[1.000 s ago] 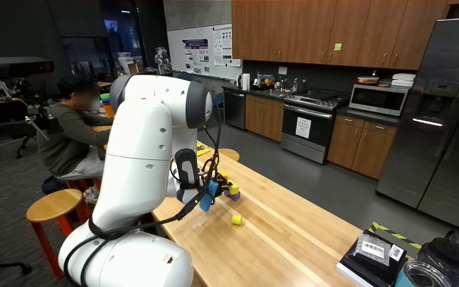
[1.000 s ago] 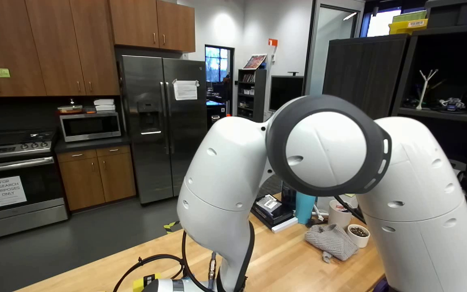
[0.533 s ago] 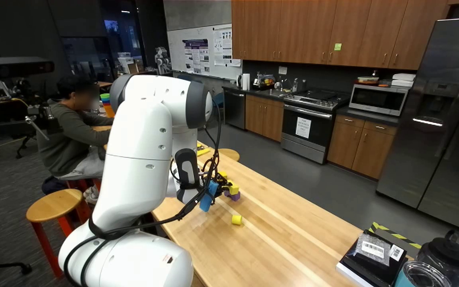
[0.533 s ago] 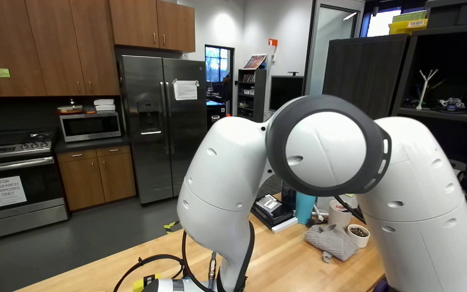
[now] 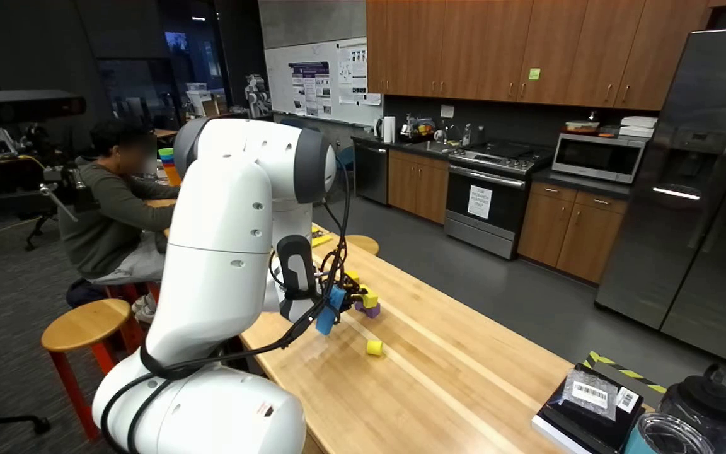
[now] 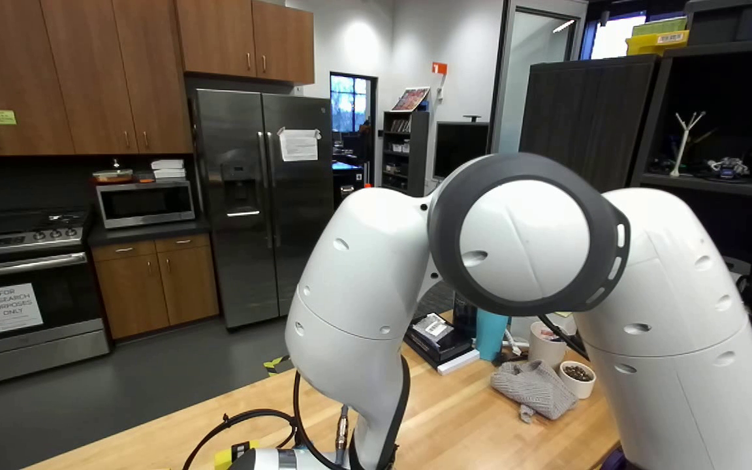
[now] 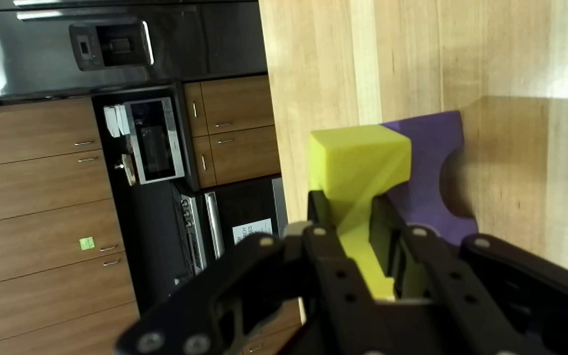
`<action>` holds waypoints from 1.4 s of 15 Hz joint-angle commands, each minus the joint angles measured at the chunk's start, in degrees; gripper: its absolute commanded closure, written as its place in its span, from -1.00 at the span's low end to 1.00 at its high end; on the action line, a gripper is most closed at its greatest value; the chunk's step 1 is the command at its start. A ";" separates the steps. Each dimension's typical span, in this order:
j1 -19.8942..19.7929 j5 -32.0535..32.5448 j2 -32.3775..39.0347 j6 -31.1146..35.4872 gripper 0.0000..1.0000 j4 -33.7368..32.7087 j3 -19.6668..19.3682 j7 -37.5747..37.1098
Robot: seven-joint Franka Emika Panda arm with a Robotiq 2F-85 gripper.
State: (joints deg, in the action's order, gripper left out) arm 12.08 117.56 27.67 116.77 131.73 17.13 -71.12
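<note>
No visible movement since the earlier frame in both exterior views: same pose for the white robot arm (image 5: pixel 218 246), same layout on the light wooden table (image 5: pixel 445 391). Pinched between the dark fingers (image 7: pixel 381 231) of the black two-fingered gripper (image 7: pixel 350 209): a bright yellow arch-shaped block (image 7: pixel 363 155), smooth-faced, material hard to tell. Located directly above a purple arch-shaped block (image 7: pixel 427 172), partly covering it in the wrist view, with contact likely but not certain from these angles.

Gripped across the narrow middle, probably for an easy fit between the fingers, with the thicker ends left free. Below, the purple block seemingly set with its curved opening toward the tabletop, likely for a steady stance on two feet and a flat upper face under the yellow block.

In an exterior view, a small yellow cylinder (image 5: pixel 374 347) on the table, apart from the pair; beyond the gripper, another yellow piece (image 5: pixel 353 276), mostly hidden, shape unclear.

Against the earlier frame, no difference in the relation of yellow to purple, nor in the cylinder's spot. Finger gap unchanged.
</note>
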 commanded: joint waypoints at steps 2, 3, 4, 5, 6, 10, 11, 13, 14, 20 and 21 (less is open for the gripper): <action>-0.64 1.27 -0.11 1.16 0.88 -0.20 -0.23 0.89; -0.65 1.14 -0.10 1.18 0.88 -0.23 -0.23 1.00; -0.66 1.18 -0.10 1.25 0.02 -0.23 -0.23 1.09; -0.66 1.13 -0.11 1.29 0.01 -0.23 -0.22 1.12; -0.70 1.06 -0.12 1.44 -0.09 -0.23 -0.21 1.23; -0.77 0.70 -0.13 1.74 -0.62 -0.27 -0.22 1.95; -0.78 0.71 -0.15 1.76 -0.79 -0.26 -0.23 2.00; -0.82 0.65 -0.17 1.79 -0.98 -0.25 -0.22 1.99; -0.85 0.69 -0.21 1.82 -1.00 -0.23 -0.22 1.92; -0.86 0.82 -1.33 1.64 -1.00 0.59 -0.05 1.02; -0.88 0.49 -1.93 1.69 -1.00 1.08 -0.03 1.55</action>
State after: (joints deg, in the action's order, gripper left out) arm 11.91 117.56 27.66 117.40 131.68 17.03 -70.12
